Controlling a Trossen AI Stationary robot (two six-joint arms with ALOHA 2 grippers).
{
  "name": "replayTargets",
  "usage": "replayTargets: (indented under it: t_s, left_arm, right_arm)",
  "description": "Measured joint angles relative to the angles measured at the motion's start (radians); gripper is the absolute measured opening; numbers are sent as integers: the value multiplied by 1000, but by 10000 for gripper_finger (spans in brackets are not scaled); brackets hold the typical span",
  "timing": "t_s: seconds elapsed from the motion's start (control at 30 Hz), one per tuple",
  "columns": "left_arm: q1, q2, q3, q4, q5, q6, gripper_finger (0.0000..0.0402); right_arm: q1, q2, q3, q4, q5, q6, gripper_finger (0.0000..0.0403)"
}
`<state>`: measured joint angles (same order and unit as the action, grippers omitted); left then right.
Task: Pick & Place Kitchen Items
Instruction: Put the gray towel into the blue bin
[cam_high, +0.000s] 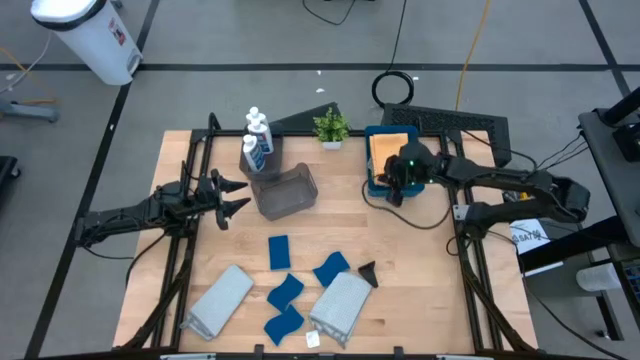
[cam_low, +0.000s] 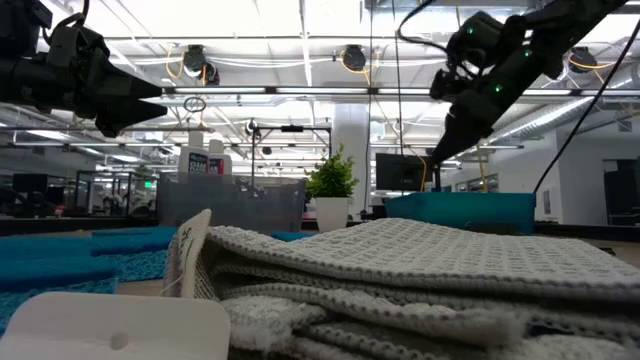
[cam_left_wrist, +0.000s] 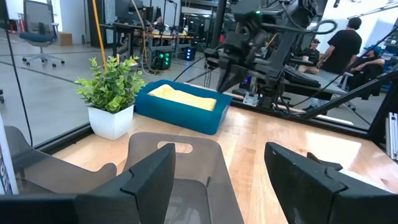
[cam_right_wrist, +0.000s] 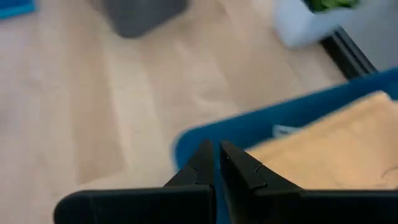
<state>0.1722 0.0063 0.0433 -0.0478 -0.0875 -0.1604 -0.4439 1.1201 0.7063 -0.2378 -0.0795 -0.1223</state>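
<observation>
An orange cloth (cam_high: 388, 148) lies in the blue tray (cam_high: 371, 160) at the far right. My right gripper (cam_high: 392, 192) hangs shut and empty just above the tray's near rim (cam_right_wrist: 249, 124), with the orange cloth (cam_right_wrist: 329, 137) beside it. White bottles (cam_high: 257, 140) stand at the far left next to a grey bin (cam_high: 285, 190). Several blue sponges (cam_high: 286, 290) and two grey folded cloths (cam_high: 222, 298) (cam_high: 342, 303) lie near the front edge. My left gripper (cam_high: 235, 195) waits open at the left, pointing level at the bin (cam_left_wrist: 174, 162).
A small potted plant (cam_high: 331, 127) stands at the far edge between the bottles and the tray. A small dark thing (cam_high: 368, 272) lies beside the right-hand grey cloth. Bare wood shows in the table's middle, between bin, tray and sponges. Black frame rails run along both sides.
</observation>
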Motion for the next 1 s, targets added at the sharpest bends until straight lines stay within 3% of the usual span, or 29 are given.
replayTargets:
  t_s: [0.5,1.0]
  left_arm:
    - [0,0,0,0,0,0,251]
    - [0,0,0,0,0,0,251]
  right_arm:
    - [341,4,0,114,0,159,4]
    - [577,81,0,237,0,225,4]
